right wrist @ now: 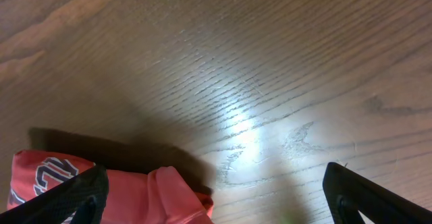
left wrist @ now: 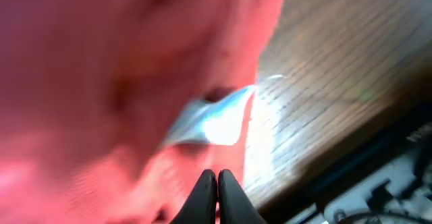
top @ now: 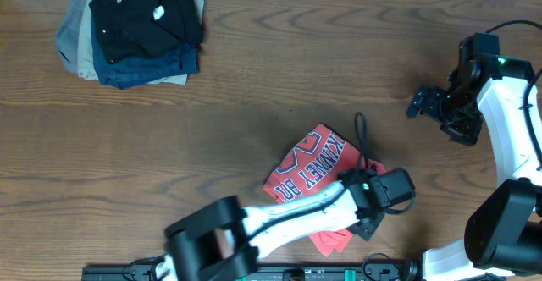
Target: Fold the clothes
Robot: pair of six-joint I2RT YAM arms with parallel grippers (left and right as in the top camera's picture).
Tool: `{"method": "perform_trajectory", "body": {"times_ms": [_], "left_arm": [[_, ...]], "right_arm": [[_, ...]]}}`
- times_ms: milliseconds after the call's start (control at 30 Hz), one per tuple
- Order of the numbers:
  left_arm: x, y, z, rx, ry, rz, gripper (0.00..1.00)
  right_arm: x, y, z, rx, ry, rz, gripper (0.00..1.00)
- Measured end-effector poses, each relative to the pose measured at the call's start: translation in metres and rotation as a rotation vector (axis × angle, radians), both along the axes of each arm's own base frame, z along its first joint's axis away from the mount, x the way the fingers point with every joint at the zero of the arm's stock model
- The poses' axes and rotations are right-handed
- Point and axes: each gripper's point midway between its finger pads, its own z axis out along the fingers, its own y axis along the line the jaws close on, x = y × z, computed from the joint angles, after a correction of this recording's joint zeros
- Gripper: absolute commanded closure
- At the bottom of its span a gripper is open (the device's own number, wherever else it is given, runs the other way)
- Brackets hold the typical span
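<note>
The coral-red T-shirt lies crumpled at the front middle of the table, its navy lettering facing up. My left gripper is at the shirt's right front edge. In the left wrist view its fingertips are pressed together, with blurred red cloth close around them and filling most of the frame. My right gripper is open and empty over bare wood at the right. Its view shows wide-apart fingers and a fold of the shirt at lower left.
A stack of folded black, navy and light grey-blue garments sits at the back left. The left gripper's thin black cable loops over the shirt's far right edge. The table's front edge and a dark rail are close to the left gripper.
</note>
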Motion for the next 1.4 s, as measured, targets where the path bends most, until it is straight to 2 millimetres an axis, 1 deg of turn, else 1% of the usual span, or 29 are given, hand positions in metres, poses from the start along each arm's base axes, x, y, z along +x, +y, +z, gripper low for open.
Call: {"method": "perform_trajectory", "body": {"times_ms": [100,133,167,200,233,300,333,567,767,900,1100,1167,1233,1400], "left_arm": [[0.019,0.008,0.031,-0.045,-0.061,0.044,0.93],[0.026,0.011,0.039,-0.058,-0.078,0.061,0.89],[0.031,0.013,0.043,-0.066,-0.087,0.072,0.83],[0.037,0.015,0.046,-0.068,-0.098,0.085,0.68],[0.041,0.017,0.045,-0.065,-0.102,0.09,0.61],[0.042,0.019,0.04,-0.048,-0.094,0.095,0.53],[0.041,0.019,0.036,-0.04,-0.087,0.092,0.52],[0.016,0.022,0.011,0.048,-0.032,0.025,0.52],[-0.002,0.028,0.006,0.098,-0.011,-0.014,0.52],[-0.007,0.027,0.001,0.112,-0.005,-0.026,0.53],[-0.01,0.028,-0.02,0.16,0.015,-0.01,0.58],[-0.009,0.024,-0.024,0.154,0.014,0.004,0.6],[-0.009,0.023,-0.025,0.151,0.017,0.027,0.61],[-0.007,0.019,-0.025,0.136,0.02,0.089,0.62]], "right_arm": [[0.0,0.0,0.0,0.0,0.0,0.0,0.01],[0.0,0.0,0.0,0.0,0.0,0.0,0.01],[0.0,0.0,0.0,0.0,0.0,0.0,0.01],[0.0,0.0,0.0,0.0,0.0,0.0,0.01],[0.0,0.0,0.0,0.0,0.0,0.0,0.01],[0.0,0.0,0.0,0.0,0.0,0.0,0.01],[0.0,0.0,0.0,0.0,0.0,0.0,0.01],[0.0,0.0,0.0,0.0,0.0,0.0,0.01],[0.0,0.0,0.0,0.0,0.0,0.0,0.01],[0.0,0.0,0.0,0.0,0.0,0.0,0.01],[0.0,0.0,0.0,0.0,0.0,0.0,0.01],[0.0,0.0,0.0,0.0,0.0,0.0,0.01],[0.0,0.0,0.0,0.0,0.0,0.0,0.01],[0.0,0.0,0.0,0.0,0.0,0.0,0.01]]}}
